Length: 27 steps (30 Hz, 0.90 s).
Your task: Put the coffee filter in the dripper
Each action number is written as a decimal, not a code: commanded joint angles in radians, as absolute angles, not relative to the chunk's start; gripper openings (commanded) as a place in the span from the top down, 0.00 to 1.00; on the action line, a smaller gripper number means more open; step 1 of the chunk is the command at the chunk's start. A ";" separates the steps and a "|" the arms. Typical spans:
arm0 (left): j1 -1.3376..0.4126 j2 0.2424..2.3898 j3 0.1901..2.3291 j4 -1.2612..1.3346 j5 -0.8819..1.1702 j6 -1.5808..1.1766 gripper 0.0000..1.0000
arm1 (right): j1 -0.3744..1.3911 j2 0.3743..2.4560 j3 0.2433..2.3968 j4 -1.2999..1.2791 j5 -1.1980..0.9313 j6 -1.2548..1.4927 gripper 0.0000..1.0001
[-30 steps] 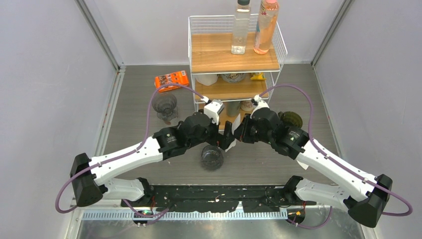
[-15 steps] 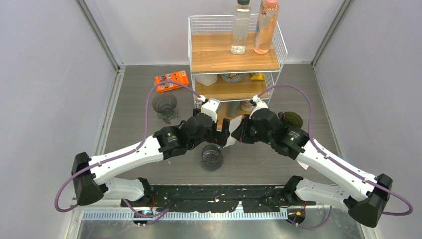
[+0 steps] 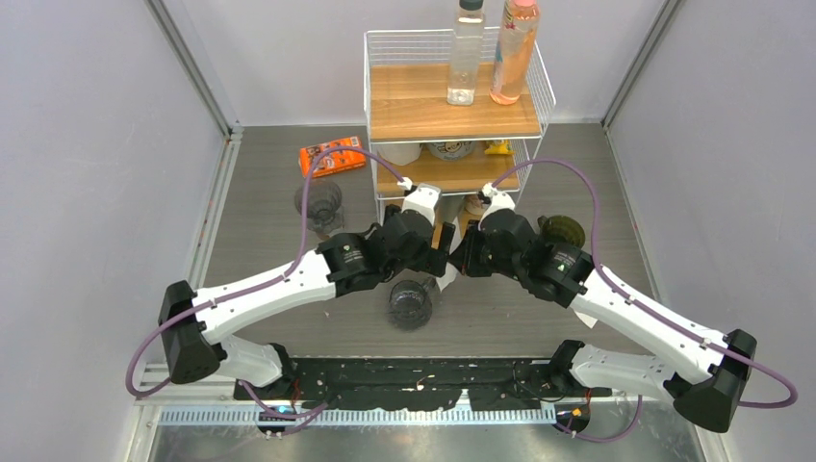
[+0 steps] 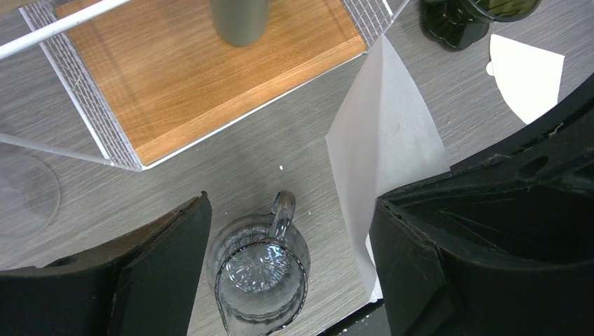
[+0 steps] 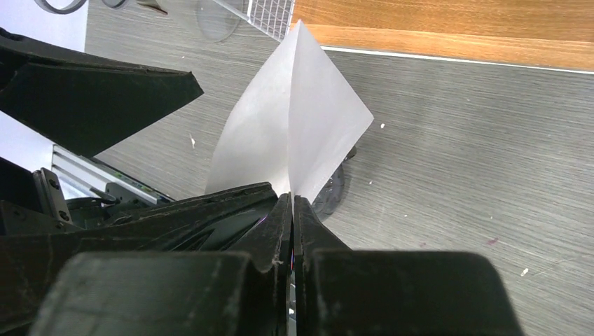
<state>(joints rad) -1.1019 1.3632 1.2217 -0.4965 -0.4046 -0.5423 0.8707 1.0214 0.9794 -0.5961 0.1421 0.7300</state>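
Two pincers close together above dripper (image 4: 260,269) on worktop (image 4: 280,154): right pincer (image 5: 291,201) clamped on coffee filter (image 5: 294,133); left pincer (image 4: 291,210) spread wide, filter beside one finger.

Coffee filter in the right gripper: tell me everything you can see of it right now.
The coffee filter is thin white paper, slightly translucent, folded along a central crease with its two leaves spreading apart. Its narrow end points away from the shut fingers of the right gripper, which pinch its lower edge. It is held in the air over the table, beside and above the glass dripper. The open left gripper has one finger close against its edge; contact is unclear.
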 commanded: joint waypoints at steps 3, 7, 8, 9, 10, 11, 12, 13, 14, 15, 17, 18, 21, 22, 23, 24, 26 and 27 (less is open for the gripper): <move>-1.125 1.393 1.296 -0.544 -0.480 -0.552 0.15 | 0.890 1.023 1.036 -0.590 0.182 0.707 0.95; -1.127 1.396 1.294 -0.525 -0.477 -0.559 0.19 | 0.894 1.032 1.040 -0.592 0.182 0.696 0.95; -1.129 1.396 1.293 -0.521 -0.476 -0.562 0.20 | 0.894 1.032 1.040 -0.592 0.180 0.692 0.95; -1.128 1.398 1.293 -0.519 -0.477 -0.567 0.21 | 0.895 1.032 1.040 -0.590 0.180 0.690 0.95; -1.128 1.398 1.293 -0.517 -0.478 -0.570 0.23 | 0.895 1.030 1.040 -0.589 0.180 0.687 0.95; -1.128 1.398 1.291 -0.514 -0.477 -0.573 0.24 | 0.896 1.029 1.040 -0.589 0.179 0.685 0.95; -1.128 1.396 1.287 -0.506 -0.475 -0.574 0.24 | 0.896 1.028 1.039 -0.587 0.174 0.682 0.95; -1.128 1.394 1.283 -0.500 -0.471 -0.578 0.25 | 0.896 1.028 1.038 -0.583 0.169 0.680 0.95; -1.127 1.390 1.277 -0.489 -0.466 -0.581 0.26 | 0.896 1.028 1.033 -0.581 0.160 0.677 0.95; -1.128 1.387 1.269 -0.473 -0.464 -0.583 0.27 | 0.896 1.027 1.029 -0.572 0.156 0.678 0.95; -1.129 1.382 1.260 -0.466 -0.471 -0.588 0.28 | 0.896 1.023 1.023 -0.565 0.152 0.679 0.95; -1.128 1.381 1.260 -0.471 -0.483 -0.589 0.29 | 0.896 1.020 1.021 -0.564 0.153 0.678 0.95; -1.128 1.377 1.266 -0.494 -0.523 -0.592 0.29 | 0.896 1.012 1.017 -0.565 0.155 0.677 0.95; -1.128 1.373 1.263 -0.493 -0.528 -0.591 0.29 | 0.896 1.011 1.016 -0.566 0.155 0.675 0.95; -1.128 1.368 1.260 -0.491 -0.531 -0.591 0.29 | 0.896 1.009 1.013 -0.566 0.155 0.673 0.95; -1.128 1.363 1.257 -0.487 -0.532 -0.587 0.29 | 0.896 1.009 1.011 -0.569 0.156 0.672 0.95; -1.128 1.359 1.259 -0.494 -0.537 -0.580 0.29 | 0.897 1.010 1.007 -0.572 0.156 0.669 0.95; -1.128 1.356 1.261 -0.501 -0.542 -0.576 0.29 | 0.896 1.009 1.005 -0.574 0.156 0.666 0.95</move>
